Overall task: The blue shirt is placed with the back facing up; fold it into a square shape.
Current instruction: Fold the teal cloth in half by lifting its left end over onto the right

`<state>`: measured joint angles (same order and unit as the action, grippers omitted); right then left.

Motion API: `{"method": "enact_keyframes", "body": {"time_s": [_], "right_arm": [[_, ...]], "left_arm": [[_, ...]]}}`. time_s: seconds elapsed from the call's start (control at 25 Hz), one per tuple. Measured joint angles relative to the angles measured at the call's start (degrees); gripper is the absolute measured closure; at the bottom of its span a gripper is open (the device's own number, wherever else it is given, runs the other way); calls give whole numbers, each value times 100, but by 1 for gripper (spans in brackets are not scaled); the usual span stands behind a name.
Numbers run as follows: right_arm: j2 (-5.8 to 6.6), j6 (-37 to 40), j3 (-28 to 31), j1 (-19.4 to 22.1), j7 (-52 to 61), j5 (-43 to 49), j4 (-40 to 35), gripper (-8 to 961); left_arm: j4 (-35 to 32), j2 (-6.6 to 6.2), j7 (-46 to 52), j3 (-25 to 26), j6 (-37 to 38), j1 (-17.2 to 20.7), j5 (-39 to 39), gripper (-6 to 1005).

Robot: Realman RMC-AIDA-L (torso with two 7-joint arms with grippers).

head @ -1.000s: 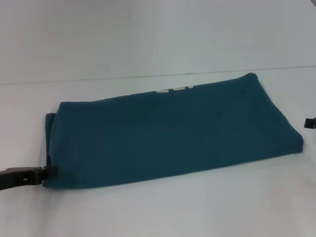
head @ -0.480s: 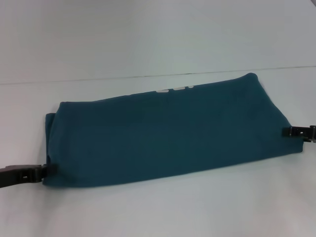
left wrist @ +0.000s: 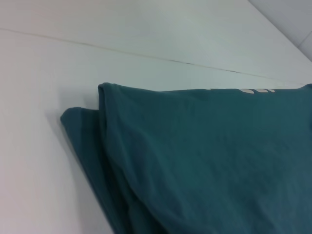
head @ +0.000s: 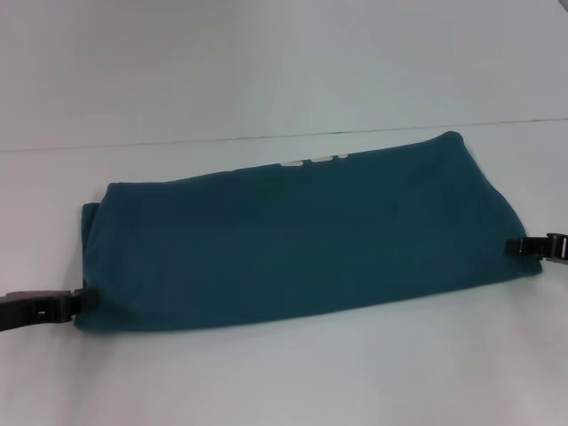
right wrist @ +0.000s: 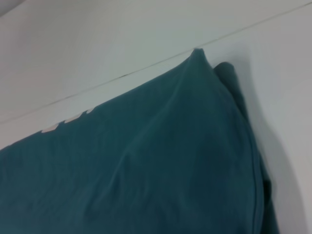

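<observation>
Lying across the mid of the white table [head: 284,373] in head view, the blue shirt [head: 302,235] is folded into a long band running left-right, its right end farther back than the left. A bit of white lettering [head: 312,161] peeks out at the far edge. Left pincer [head: 78,302] comes in low from the frame's left edge and touches the shirt's near-left corner; right pincer [head: 516,248] comes in from the right edge and touches the shirt's right end. Both are mostly cut off by the frame, tips meet the cloth edge-on, so can't tell whether either is open, closed or gripping. A thin seam line [head: 177,142] crosses the surface behind the shirt.

Left wrist view: shirt's [left wrist: 209,161] left end close up, w/ stacked layers and a lower layer sticking out past the top one. Lettering [left wrist: 256,90] at the far edge, partly cut off. No fingers visible.

Right wrist view: shirt's [right wrist: 146,170] right end, corner peaked toward the seam, folded edge w/ layers beneath. Lettering [right wrist: 66,121] faint. No fingers visible.
</observation>
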<state>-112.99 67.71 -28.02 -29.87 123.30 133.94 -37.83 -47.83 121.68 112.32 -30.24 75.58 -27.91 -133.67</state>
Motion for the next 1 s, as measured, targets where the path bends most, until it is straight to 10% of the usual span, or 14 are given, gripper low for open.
{"method": "enact_keyframes", "body": {"time_s": [0.68, 1.0], "right_arm": [[-38, 53, 217, 161, -156, -71, -64, 953], [-43, 87, 265, 249, -216, -200, -67, 954]], "left_arm": [[-255, -72, 124, 2, -79, -83, -162, 999], [-326, -104, 183, 11, -79, -93, -247, 999]]}}
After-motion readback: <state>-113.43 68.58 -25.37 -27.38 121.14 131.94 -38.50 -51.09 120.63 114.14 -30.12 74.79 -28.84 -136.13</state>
